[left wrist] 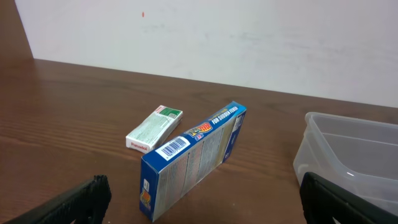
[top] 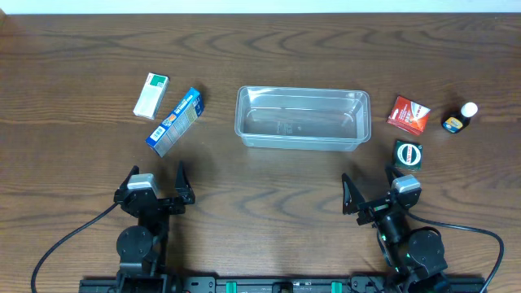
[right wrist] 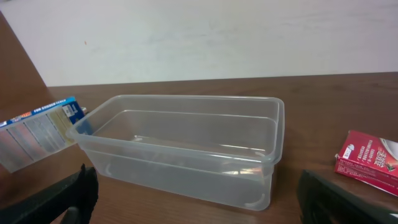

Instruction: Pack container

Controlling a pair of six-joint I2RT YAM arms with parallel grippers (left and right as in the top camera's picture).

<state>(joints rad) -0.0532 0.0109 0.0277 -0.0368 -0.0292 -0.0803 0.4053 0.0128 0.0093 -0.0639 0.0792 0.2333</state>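
The clear plastic container (top: 302, 118) sits empty at the table's middle; it also shows in the right wrist view (right wrist: 186, 149) and at the right edge of the left wrist view (left wrist: 351, 152). A blue carton (top: 174, 121) (left wrist: 193, 158) stands on its long edge to the container's left, beside a small white and green box (top: 151, 96) (left wrist: 154, 128). To the right lie a red box (top: 409, 114) (right wrist: 368, 160), a small square black and green item (top: 408, 155) and a small bottle with a white cap (top: 459, 118). My left gripper (top: 155, 181) (left wrist: 202, 202) and right gripper (top: 366, 191) (right wrist: 196, 199) are open, empty, near the front edge.
The table is dark brown wood. A pale wall stands behind its far edge (left wrist: 249, 43). Black cables (top: 61, 244) run from both arm bases at the front.
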